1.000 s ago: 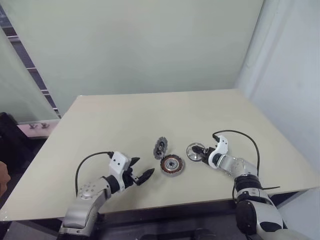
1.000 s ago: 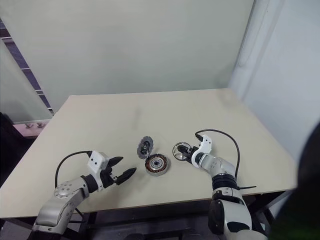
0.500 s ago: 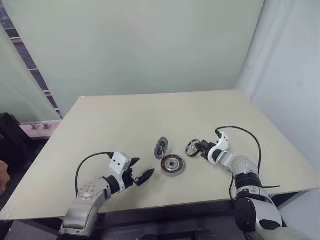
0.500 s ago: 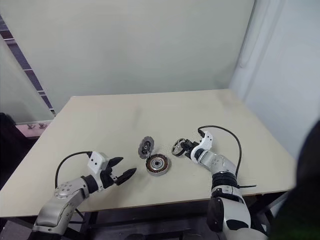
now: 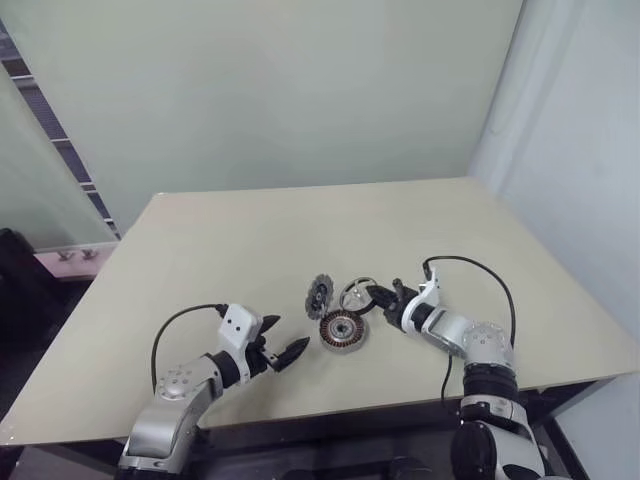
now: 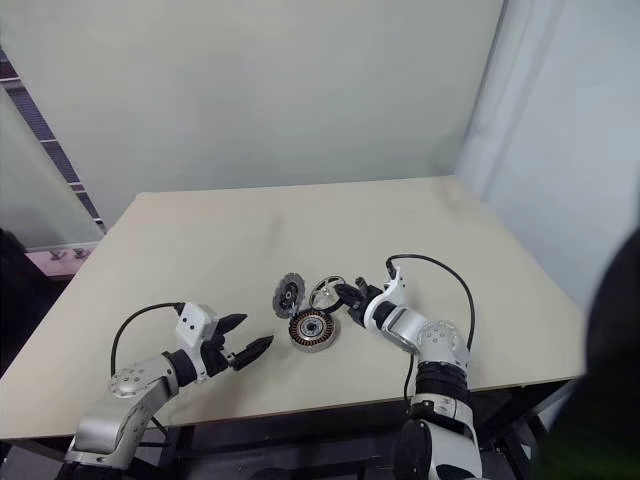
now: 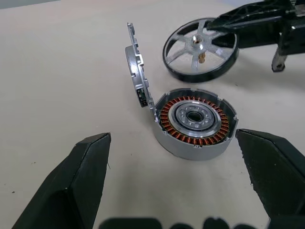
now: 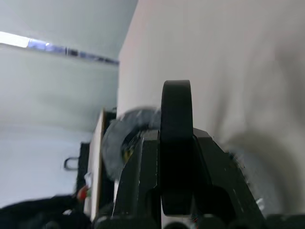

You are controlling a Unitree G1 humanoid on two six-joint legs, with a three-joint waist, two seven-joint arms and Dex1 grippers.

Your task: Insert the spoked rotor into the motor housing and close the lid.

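Near the middle of the counter (image 5: 200,250) sits the motor housing (image 5: 343,330), its copper windings showing, with the lid (image 5: 322,292) standing on edge just beside it on the far side (touching the housing's rim, as the left wrist view shows). The right gripper (image 5: 372,295) has its fingers clamped on the rim of the spoked rotor (image 5: 358,294), holding it tilted just beyond the housing. The left gripper (image 5: 283,337) hangs near the housing's other side, its fingers (image 7: 78,186) spread wide and holding nothing.

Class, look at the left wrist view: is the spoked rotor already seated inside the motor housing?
No. The spoked rotor hangs tilted in the right claw, beyond the motor housing, whose copper windings lie uncovered.
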